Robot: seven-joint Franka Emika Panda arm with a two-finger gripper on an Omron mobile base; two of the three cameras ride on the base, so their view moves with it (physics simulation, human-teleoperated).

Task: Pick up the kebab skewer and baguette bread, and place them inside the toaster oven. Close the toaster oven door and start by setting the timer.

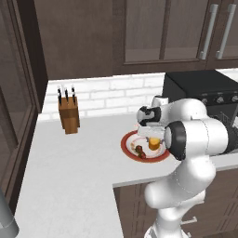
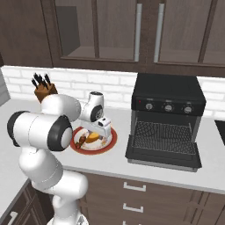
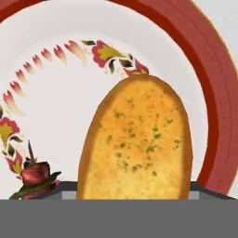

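One baguette bread [image 3: 137, 139] lies on the red-rimmed plate [image 3: 211, 93] directly under the jaws, its long axis running straight away from them, and they appear to pinch its near end.

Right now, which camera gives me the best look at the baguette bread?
The hand view: the baguette bread looms large on the plate, its herb-flecked crust sharp. The left base view shows it as a small orange lump beside the arm; the right base view shows it small, partly behind the hand.
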